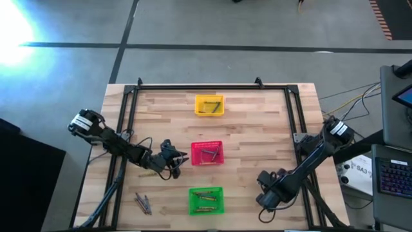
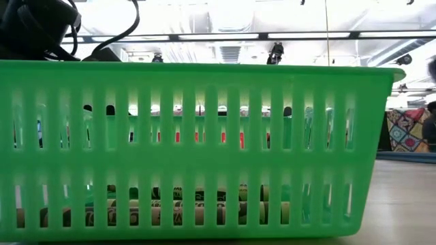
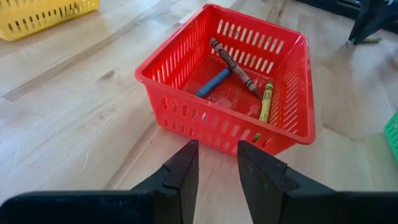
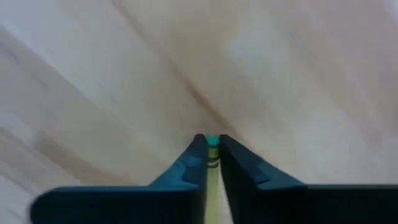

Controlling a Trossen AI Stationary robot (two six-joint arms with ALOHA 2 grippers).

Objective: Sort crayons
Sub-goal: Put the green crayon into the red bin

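The left claw (image 1: 182,158) hovers low over the wooden counter (image 1: 257,129), just left of the red basket (image 1: 207,153) in the middle. Its fingers (image 3: 183,177) stand a little apart with nothing between them, aimed at the basket's near wall. In that basket lie three crayons: a blue one (image 3: 212,83), a brown one (image 3: 233,66) and a yellow-green one (image 3: 266,101).

The right claw (image 1: 262,201) is down at the near right of the counter, to the right of the green basket (image 1: 206,200). Its fingers (image 4: 194,163) are clamped on a crayon (image 4: 212,152) with a green tip, which stands up between them over bare wood.

The green basket sits at the near edge, in line with the red one, and holds a few crayons (image 1: 205,194) lying across its floor; through its slats in the low view, paper-wrapped crayons (image 2: 163,212) rest along its bottom. The yellow basket (image 1: 209,106) stands at the far side of the same line and also has crayons (image 1: 208,106) inside; their colours are too small to tell.

Loose crayons remain on the counter: a small cluster (image 1: 143,203) near the left corner, and one more (image 1: 147,174) just beside the left arm, near side.
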